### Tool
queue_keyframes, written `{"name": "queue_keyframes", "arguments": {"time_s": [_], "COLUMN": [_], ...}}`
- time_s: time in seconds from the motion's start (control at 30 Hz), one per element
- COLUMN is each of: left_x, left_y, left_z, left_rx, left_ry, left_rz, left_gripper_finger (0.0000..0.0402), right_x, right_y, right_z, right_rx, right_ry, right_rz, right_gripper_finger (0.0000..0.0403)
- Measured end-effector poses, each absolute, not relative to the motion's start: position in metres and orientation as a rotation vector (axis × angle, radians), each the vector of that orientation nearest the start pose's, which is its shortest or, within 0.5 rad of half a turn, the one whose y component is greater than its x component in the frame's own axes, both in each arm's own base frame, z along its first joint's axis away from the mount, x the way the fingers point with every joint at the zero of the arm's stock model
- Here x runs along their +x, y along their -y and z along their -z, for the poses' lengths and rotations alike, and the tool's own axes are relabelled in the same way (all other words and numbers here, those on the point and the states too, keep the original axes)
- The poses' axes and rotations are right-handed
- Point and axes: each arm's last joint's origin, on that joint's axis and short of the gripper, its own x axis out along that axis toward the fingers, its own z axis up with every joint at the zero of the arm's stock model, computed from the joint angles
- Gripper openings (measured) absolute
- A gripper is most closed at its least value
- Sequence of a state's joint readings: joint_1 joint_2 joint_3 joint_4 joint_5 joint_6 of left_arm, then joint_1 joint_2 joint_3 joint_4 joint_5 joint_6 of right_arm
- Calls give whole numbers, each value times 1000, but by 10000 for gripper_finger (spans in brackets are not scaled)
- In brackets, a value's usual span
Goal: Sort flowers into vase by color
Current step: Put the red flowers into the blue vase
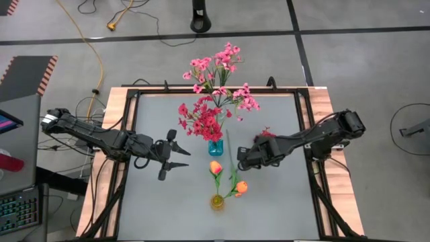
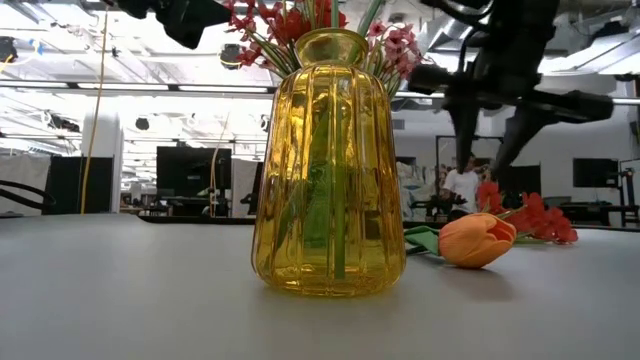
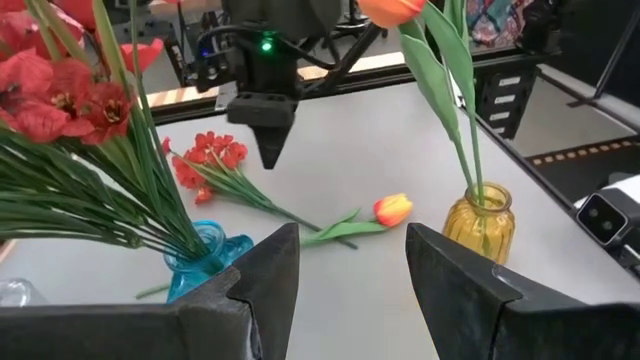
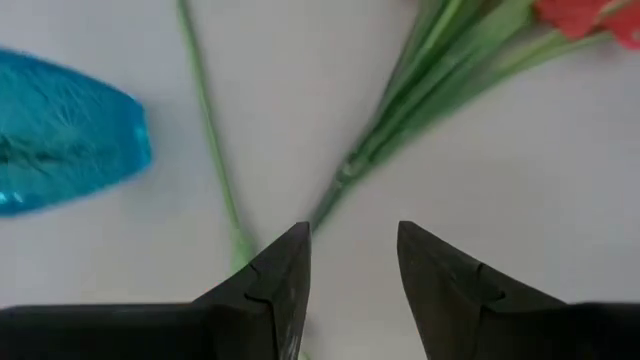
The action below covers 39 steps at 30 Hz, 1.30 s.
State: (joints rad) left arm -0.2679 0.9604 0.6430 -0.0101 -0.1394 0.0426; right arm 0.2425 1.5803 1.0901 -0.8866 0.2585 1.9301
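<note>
A blue vase [image 1: 215, 147] holds red sprays, and a clear vase behind it holds pink sprays [image 1: 225, 70]. A yellow vase [image 1: 217, 201] near the near edge holds one orange tulip [image 1: 215, 167]. A second orange tulip [image 1: 240, 187] lies on the table beside it, its stem running toward the far side. A red spray [image 1: 267, 133] lies flat near my right gripper [image 1: 240, 160]. That gripper is open and points down just above the spray's stem end [image 4: 345, 175]. My left gripper [image 1: 183, 157] is open, left of the blue vase, holding nothing.
The table's black frame [image 1: 127, 94] runs round the grey top. The three vases stand in a line down the middle, between both grippers. Bare table shows to the left [image 1: 144, 202] and right [image 1: 282, 202] of the yellow vase. A keyboard [image 1: 17, 212] sits off the table.
</note>
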Motion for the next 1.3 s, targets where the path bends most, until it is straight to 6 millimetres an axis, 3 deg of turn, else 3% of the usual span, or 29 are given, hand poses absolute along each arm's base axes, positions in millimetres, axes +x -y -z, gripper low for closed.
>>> {"name": "queue_keyframes", "arguments": {"time_s": [0.37, 0.6, 0.9, 1.3], "left_x": [205, 205, 204, 204], "left_y": [52, 52, 52, 52], "left_z": [-269, -269, -268, -266], "left_rx": [138, 142, 170, 175], "left_ry": [-316, -320, -332, -350], "left_rz": [139, 139, 144, 145], "left_gripper_finger": [174, 174, 174, 174], "right_x": [283, 281, 290, 298], "right_y": [-36, -29, -16, 4], "right_z": [-211, -191, -169, -164], "right_rx": [1286, 1387, 1365, 1456], "right_ry": [-780, -845, -878, -850], "right_rz": [1244, 1368, 1446, 1454], "right_gripper_finger": [179, 172, 157, 156]}}
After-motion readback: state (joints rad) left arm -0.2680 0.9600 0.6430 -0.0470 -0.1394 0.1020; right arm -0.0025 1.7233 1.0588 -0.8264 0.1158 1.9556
